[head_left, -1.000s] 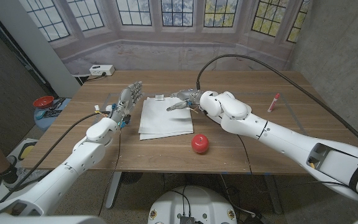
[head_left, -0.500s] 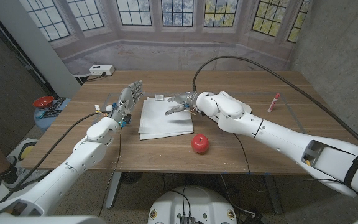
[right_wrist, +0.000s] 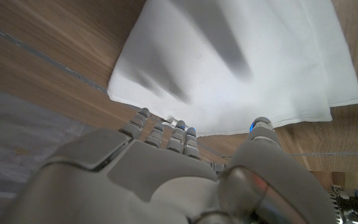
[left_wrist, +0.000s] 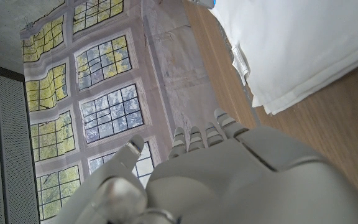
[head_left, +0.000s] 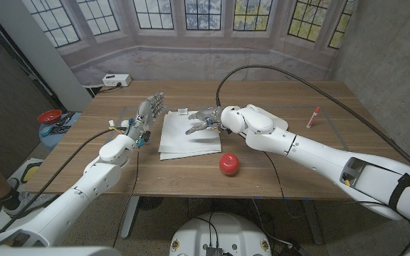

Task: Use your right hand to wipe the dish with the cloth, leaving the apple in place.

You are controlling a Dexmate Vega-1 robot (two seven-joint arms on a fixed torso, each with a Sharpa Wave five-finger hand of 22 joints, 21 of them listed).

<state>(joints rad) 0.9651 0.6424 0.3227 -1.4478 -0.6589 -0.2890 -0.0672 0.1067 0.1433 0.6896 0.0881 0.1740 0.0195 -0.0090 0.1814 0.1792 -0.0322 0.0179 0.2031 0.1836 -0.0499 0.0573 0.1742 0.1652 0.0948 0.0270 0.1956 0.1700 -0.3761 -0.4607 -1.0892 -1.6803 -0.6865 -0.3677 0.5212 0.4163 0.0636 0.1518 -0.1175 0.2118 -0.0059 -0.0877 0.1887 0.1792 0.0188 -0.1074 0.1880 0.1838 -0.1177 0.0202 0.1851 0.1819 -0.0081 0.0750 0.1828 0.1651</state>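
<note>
The white cloth (head_left: 189,134) is spread on the counter (head_left: 283,99), with the right hand (head_left: 203,118) held over its far part, fingers apart and gripping nothing. The apple (head_left: 228,164) is seen nearer, just off the cloth's corner. The left hand (head_left: 149,111) is raised beside the cloth, fingers spread and empty.

Even, soft indoor lighting, sharp head view, finger shadows across the white cloth (right_wrist: 241,68), near hand (right_wrist: 166,180) blurring.

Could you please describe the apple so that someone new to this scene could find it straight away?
Start at the wooden table and find the white folded cloth near its middle. Just off the cloth's near right corner, toward the robot, sits the apple. It is the only round, glossy red thing on the tabletop.
</note>
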